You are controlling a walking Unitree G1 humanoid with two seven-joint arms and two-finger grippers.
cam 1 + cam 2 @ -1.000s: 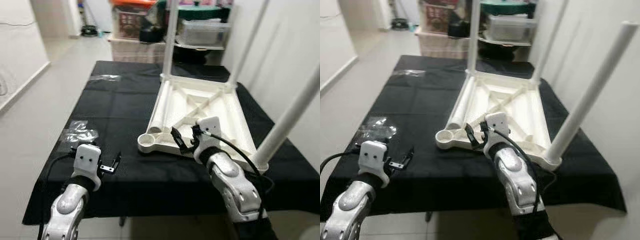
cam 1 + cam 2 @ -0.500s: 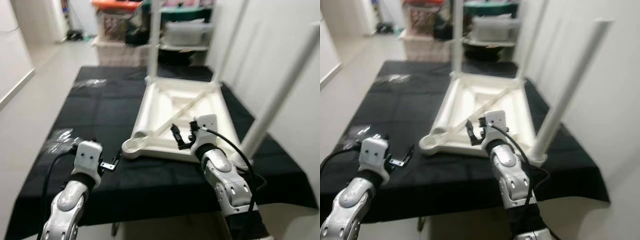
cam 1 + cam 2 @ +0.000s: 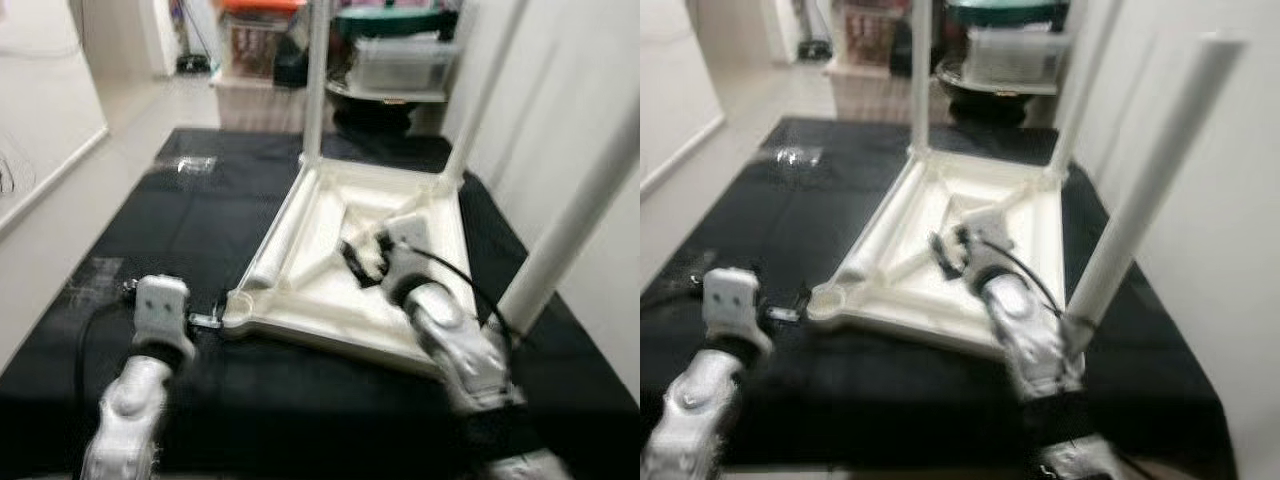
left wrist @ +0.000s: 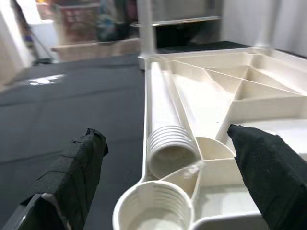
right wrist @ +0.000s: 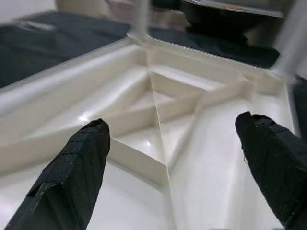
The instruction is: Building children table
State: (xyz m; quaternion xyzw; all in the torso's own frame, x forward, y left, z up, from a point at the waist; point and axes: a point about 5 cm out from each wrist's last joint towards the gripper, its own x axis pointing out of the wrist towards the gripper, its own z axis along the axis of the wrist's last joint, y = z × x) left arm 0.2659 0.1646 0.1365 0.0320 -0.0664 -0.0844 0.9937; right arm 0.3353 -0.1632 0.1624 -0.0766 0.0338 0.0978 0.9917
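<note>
The loose leg (image 4: pixel 165 122) lies in the upturned tabletop (image 3: pixel 420 300), long axis toward 12 o'clock. The left gripper (image 4: pixel 165 172), fingers spread and empty, faces its threaded end and is nearer. The right gripper (image 5: pixel 172 158) hovers wide open over the ribs.

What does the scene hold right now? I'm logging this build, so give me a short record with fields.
surface: table with a black cloth
tabletop: white, upside down on the cloth
legs fitted: three, standing up; nearest one
empty socket: near-left corner
loose leg: lying inside the tabletop by that socket
left tool: open, at the empty socket
right tool: open, over the ribbed underside
</note>
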